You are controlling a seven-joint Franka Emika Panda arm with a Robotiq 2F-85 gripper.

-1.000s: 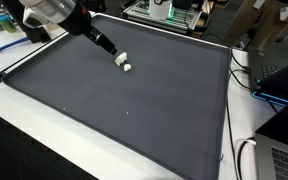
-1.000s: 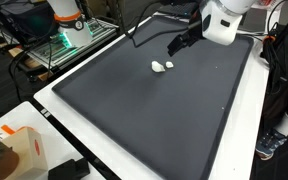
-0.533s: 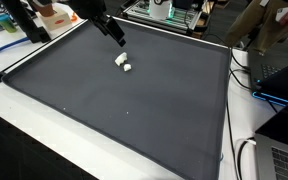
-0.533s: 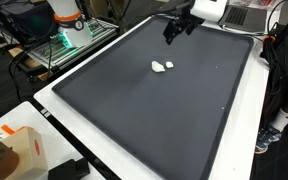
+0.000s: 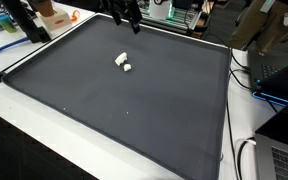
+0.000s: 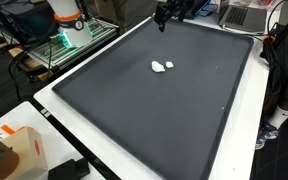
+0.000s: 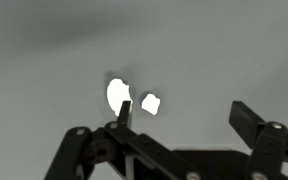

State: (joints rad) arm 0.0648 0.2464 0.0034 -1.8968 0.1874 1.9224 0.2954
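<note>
A: What lies nearest in both exterior views?
B: The edge of the white table (image 5: 4, 110), then the dark mat (image 5: 134, 115) that covers most of it.
A: What is on the mat?
B: 2 small white pieces (image 6: 163, 66), just beside each other, in the mat's far half.
A: And the gripper?
B: Farther back. The gripper (image 5: 135, 27) hangs above the mat's far edge, well apart from the white pieces.
A: How do its fingers stand?
B: Spread wide, holding nothing. In the wrist view the fingers (image 7: 242, 115) stand far apart, and the pieces show on the mat beyond them, close to 1 fingertip.
</note>
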